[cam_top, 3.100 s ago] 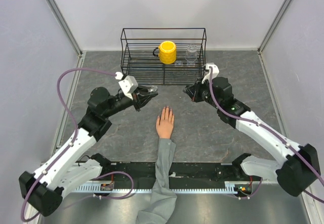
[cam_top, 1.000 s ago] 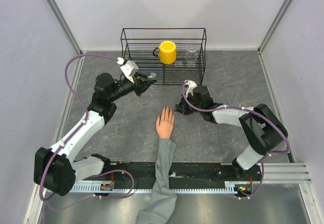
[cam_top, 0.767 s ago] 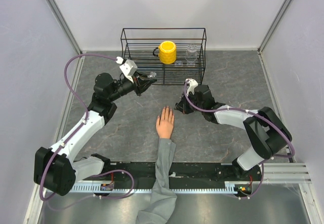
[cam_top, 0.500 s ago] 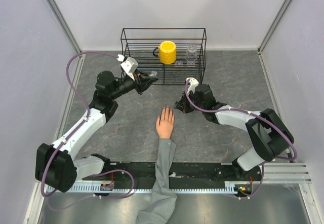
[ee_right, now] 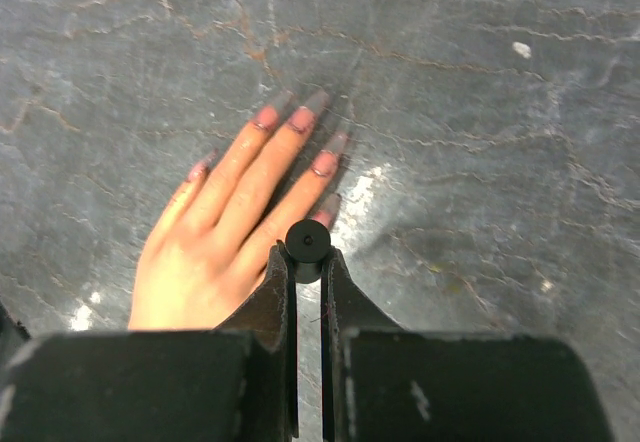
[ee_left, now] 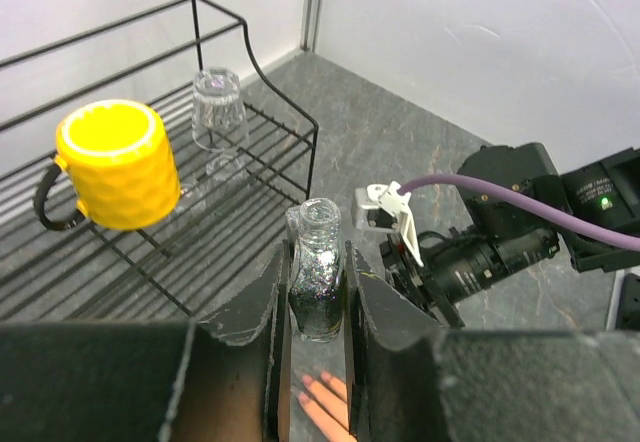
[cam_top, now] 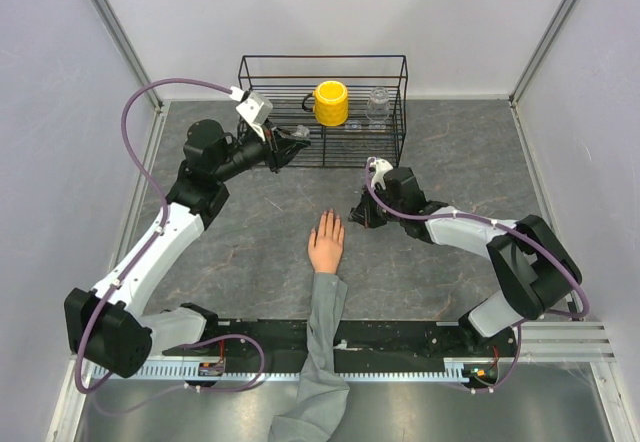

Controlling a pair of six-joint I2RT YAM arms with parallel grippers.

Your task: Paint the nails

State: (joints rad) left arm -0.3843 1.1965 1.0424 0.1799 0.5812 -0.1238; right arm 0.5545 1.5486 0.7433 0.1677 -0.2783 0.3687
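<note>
Left gripper point(ee_left: 320, 297) pinches the uncapped glitter bottle point(ee_left: 318, 262) upright, probably so the polish stays in and the neck stays free for dipping. Right gripper point(ee_right: 308, 267) clamps the black brush cap point(ee_right: 308, 239) just right of the mannequin hand point(ee_right: 215, 237), with the nails point(ee_right: 300, 119) just ahead. Wire rack point(ee_left: 250, 52), yellow mug point(ee_left: 115, 162) and glass point(ee_left: 218, 110) sit beyond the left gripper, and nothing obstructs the nails.

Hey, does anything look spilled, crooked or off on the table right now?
Nothing stands out. The mannequin hand lies flat, no polish shows spilled on the table, and the uncapped polish bottle is clamped in the left gripper.
</note>
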